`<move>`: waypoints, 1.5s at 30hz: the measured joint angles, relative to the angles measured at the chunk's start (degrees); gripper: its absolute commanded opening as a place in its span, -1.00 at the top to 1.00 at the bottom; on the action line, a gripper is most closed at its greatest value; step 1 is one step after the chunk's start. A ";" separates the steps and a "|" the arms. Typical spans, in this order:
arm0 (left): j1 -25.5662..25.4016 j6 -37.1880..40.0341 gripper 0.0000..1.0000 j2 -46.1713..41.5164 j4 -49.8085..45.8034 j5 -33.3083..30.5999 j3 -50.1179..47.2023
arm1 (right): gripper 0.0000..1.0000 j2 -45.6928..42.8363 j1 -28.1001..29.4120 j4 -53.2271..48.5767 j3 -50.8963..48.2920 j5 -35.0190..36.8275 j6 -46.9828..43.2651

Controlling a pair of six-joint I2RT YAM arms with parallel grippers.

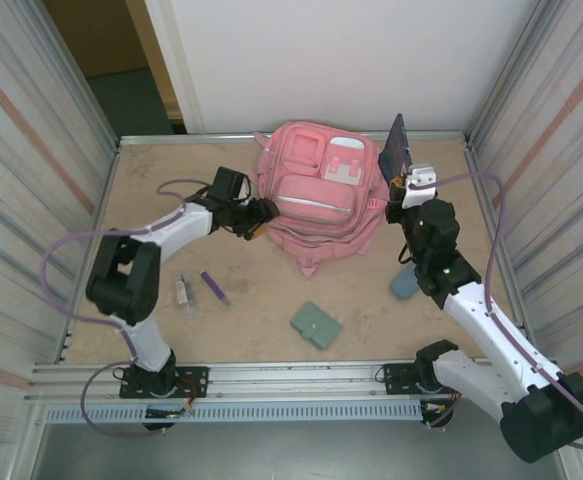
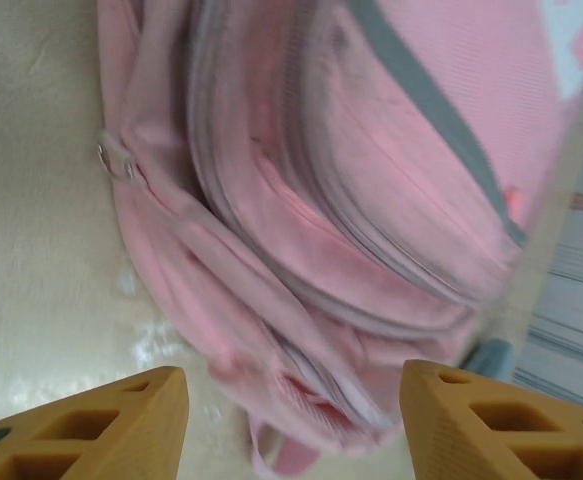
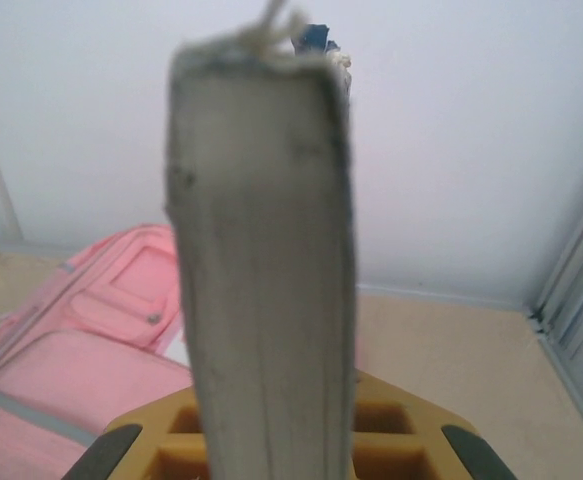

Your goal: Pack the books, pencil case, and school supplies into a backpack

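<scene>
The pink backpack (image 1: 316, 195) lies flat at the back middle of the table. My left gripper (image 1: 261, 215) is at its left side, open, and its orange fingers (image 2: 101, 425) stand wide apart in front of the bag's lower edge (image 2: 351, 200) without gripping it. My right gripper (image 1: 408, 185) is shut on the dark blue book (image 1: 396, 148), held upright above the bag's right side. The book's grey page edge (image 3: 261, 280) rises between the jaws (image 3: 271, 440). The slate-blue pencil case (image 1: 404, 283) lies partly under the right arm.
A purple pen (image 1: 214, 288) and a small grey-white piece (image 1: 182, 292) lie on the left of the table. A sage-green folder (image 1: 316, 325) lies front centre. Ribbed walls close in both sides, with a white wall behind the bag.
</scene>
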 measured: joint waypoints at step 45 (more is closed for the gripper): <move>-1.38 -2.62 1.00 0.39 -7.65 1.27 18.95 | 1.00 -4.94 23.47 -28.20 0.17 -39.60 -26.16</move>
